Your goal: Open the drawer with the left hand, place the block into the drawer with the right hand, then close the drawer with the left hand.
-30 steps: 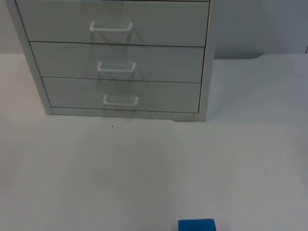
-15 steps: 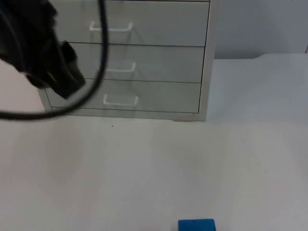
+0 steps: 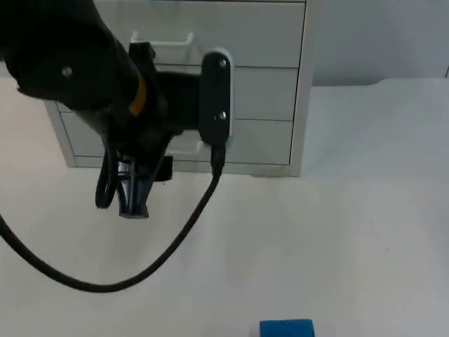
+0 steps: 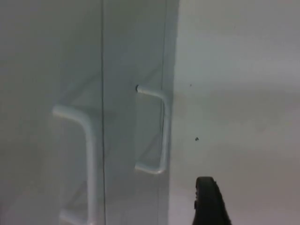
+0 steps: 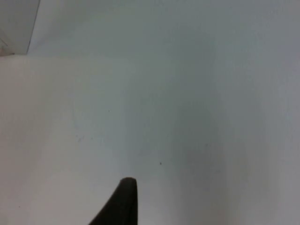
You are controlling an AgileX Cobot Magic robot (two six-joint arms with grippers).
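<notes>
Blue block (image 3: 286,328) lies at the tabletop's (image 3: 351,232) near edge; my left tool (image 3: 133,196) hangs before the drawer cabinet (image 3: 259,84), grip unclear. Left wrist view: the bottom drawer's handle (image 4: 157,131). Right wrist view: my right tool's fingertip (image 5: 123,202) over bare tabletop.

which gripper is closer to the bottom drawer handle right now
Left. The left gripper hangs just in front of the drawer unit, close to the bottom drawer handle. The right gripper waits over bare table, away from the drawers.
</notes>
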